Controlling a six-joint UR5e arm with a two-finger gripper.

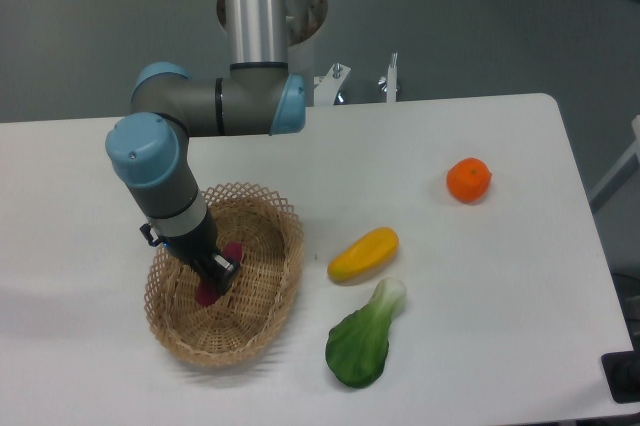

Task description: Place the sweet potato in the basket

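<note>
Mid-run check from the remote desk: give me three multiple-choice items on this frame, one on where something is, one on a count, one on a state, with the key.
1. Where is the sweet potato?
A. Beside the orange
B. Inside the basket's rim
C. At the table's right edge

2. How many produce items lie on the table outside the basket?
A. Three
B. One
C. Five

3. How does the green leafy vegetable stand?
A. Held in the gripper
B. In the basket
C. Lying free on the table

Key:
1 B: magenta shows either side of the gripper, within the wicker rim.
2 A: the orange, the yellow fruit and the leafy vegetable.
3 C: it lies apart from arm and basket.
</note>
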